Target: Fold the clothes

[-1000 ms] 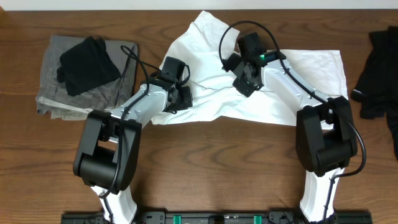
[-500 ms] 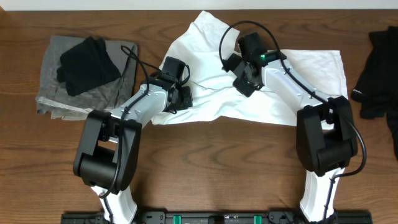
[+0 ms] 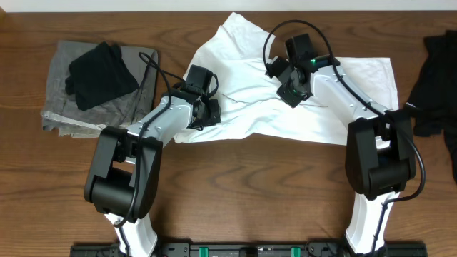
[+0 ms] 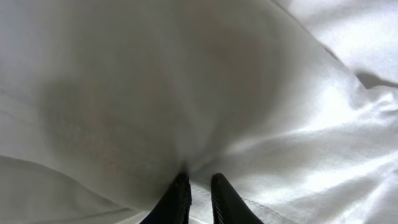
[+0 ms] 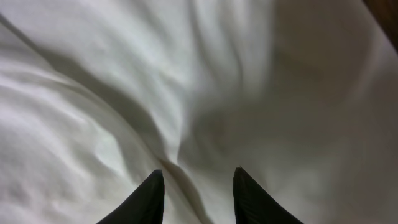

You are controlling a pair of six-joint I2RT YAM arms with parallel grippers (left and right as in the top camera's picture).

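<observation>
The shirt (image 3: 243, 107) lies crumpled across the far middle of the desk (image 3: 250, 193), with bare wood before its near edge. The left tool (image 4: 200, 193) is narrow, pinching the shirt; the right tool (image 5: 198, 186) stands parted astride a fold.

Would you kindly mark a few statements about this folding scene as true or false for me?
1. The white T-shirt lies neatly folded. False: it is spread out and rumpled.
2. The left gripper pinches the shirt's fabric. True.
3. A black garment lies on a grey cloth. True.
4. The right gripper hangs over the grey cloth. False: it is over the shirt, jaws apart.
</observation>
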